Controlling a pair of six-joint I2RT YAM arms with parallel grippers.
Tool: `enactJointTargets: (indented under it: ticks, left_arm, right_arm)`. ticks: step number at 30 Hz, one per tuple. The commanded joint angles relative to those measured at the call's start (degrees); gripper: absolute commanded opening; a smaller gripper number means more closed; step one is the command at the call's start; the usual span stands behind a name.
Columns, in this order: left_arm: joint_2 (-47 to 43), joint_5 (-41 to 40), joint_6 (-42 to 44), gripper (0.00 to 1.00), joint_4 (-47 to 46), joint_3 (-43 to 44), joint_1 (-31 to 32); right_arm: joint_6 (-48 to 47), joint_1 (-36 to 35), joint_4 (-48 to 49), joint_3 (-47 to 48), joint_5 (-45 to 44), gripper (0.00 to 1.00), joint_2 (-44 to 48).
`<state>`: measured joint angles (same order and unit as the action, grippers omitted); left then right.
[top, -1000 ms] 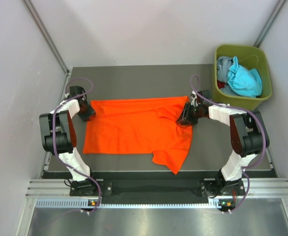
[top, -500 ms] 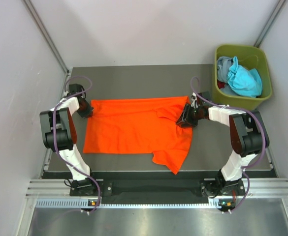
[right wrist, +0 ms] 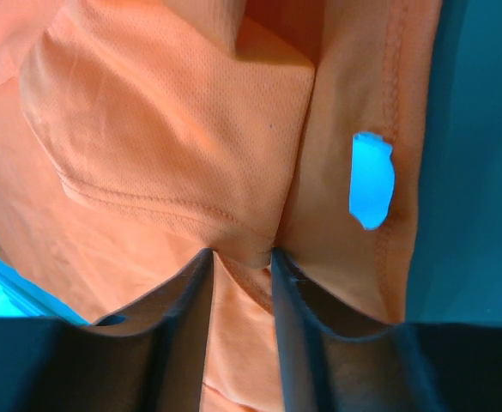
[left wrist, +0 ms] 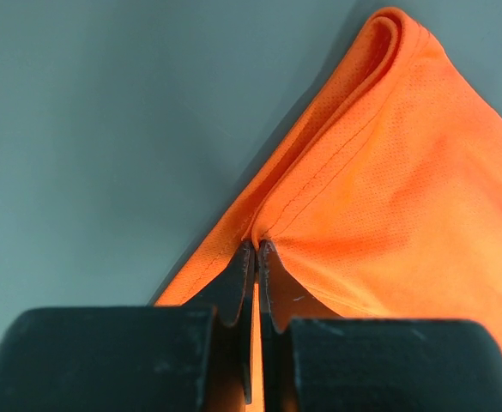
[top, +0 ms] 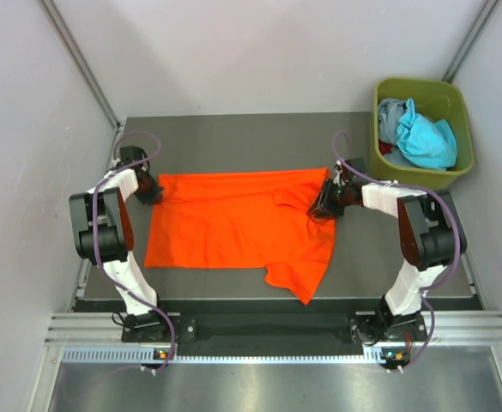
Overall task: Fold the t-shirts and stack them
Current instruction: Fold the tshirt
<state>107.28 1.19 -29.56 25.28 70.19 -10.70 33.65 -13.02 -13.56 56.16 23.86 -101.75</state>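
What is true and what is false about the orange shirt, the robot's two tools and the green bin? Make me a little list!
1. The orange t-shirt lies spread on the table. True.
2. The left tool is shut on the shirt's edge. True.
3. The green bin is empty. False: teal cloth and grey cloth lie in it.
4. The right tool hangs over the bin. False: it is closing on a fold at the orange t-shirt's right side.
5. A blue shirt lies on the table. False: only the orange one does.
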Motion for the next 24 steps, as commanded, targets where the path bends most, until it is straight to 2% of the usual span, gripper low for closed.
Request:
enactJointTargets:
  ticks: [1,3,4,5,12,24]
  left_arm:
    - [-2.61,0.57,1.7,0.0,-0.67,0.29,-0.29]
    - [-2.87,0.39,1.88,0.0,-0.58,0.47,-0.38]
    - [-2.96,0.48,1.88,0.0,-0.49,0.73,-0.29]
    - [-3.05,0.57,1.79,0.0,-0.49,1.0,-0.29]
    - [-4.01,1.27,0.47,0.0,-2.51,4.07,-0.29]
    - [2.13,5.57,-6.56,0.0,-9.63,14.35,-0.2]
  right_arm:
    - [0.54,-0.17,2.05,2.55,-1.71,0.29,-1.16]
    - [0.54,-0.08,1.79,3.51,-1.45,0.23,-1.6]
    - [0.63,-0.08,1.35,3.86,-1.01,0.06,-1.95]
    - [0.54,-0.08,1.08,4.3,-0.74,0.0,-1.96]
    - [0.28,0.45,-1.02,12.54,-0.74,0.0,0.68]
    - [0.01,4.57,-5.95,36.18,-1.01,0.0,-8.54]
